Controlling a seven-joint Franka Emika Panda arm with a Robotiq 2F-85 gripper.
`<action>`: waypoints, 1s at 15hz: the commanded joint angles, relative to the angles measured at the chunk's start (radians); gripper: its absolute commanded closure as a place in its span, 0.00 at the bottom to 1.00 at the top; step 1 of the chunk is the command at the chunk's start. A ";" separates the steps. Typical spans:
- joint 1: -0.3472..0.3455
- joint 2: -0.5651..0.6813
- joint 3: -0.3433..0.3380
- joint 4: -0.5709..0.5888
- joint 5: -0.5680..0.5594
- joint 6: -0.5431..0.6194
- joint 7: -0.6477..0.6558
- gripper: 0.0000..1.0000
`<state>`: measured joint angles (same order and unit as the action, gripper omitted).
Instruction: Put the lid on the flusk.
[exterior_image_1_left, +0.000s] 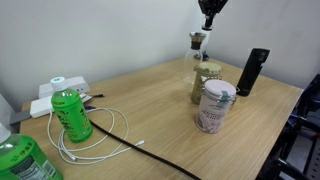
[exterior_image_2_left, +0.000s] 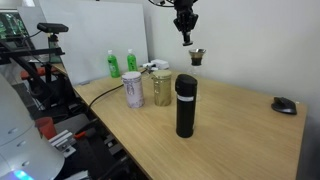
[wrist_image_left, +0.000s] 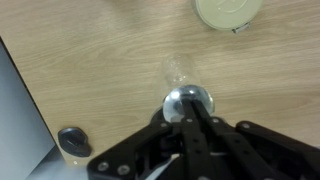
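Observation:
My gripper (exterior_image_1_left: 208, 20) hangs high over the back of the table, shut on the lid (wrist_image_left: 188, 102), a small round silvery cap at the fingertips in the wrist view. The flusk (exterior_image_1_left: 199, 52) is a slim pale clear bottle with a dark flared neck, standing upright near the back edge. It also shows in an exterior view (exterior_image_2_left: 197, 57) and faintly in the wrist view (wrist_image_left: 175, 70). The gripper (exterior_image_2_left: 185, 32) is above the flusk and slightly to one side, apart from it. In the wrist view the fingers (wrist_image_left: 190, 112) hide part of the lid.
A squat gold-green canister (exterior_image_1_left: 205, 82) and a white-and-pink tin can (exterior_image_1_left: 214, 105) stand just in front of the flusk. A tall black column (exterior_image_1_left: 252, 72) stands beside them. Green bottles (exterior_image_1_left: 71, 114) and white cables lie at the far end. A computer mouse (exterior_image_2_left: 284, 104) lies on the table.

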<state>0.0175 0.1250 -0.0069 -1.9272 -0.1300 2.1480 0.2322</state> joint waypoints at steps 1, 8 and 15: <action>0.012 0.062 0.001 0.088 -0.017 -0.046 -0.003 0.99; 0.012 0.144 -0.018 0.145 -0.001 0.016 0.011 0.99; 0.014 0.196 -0.037 0.182 -0.009 0.022 0.047 0.99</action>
<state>0.0281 0.2968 -0.0301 -1.7728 -0.1316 2.1692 0.2552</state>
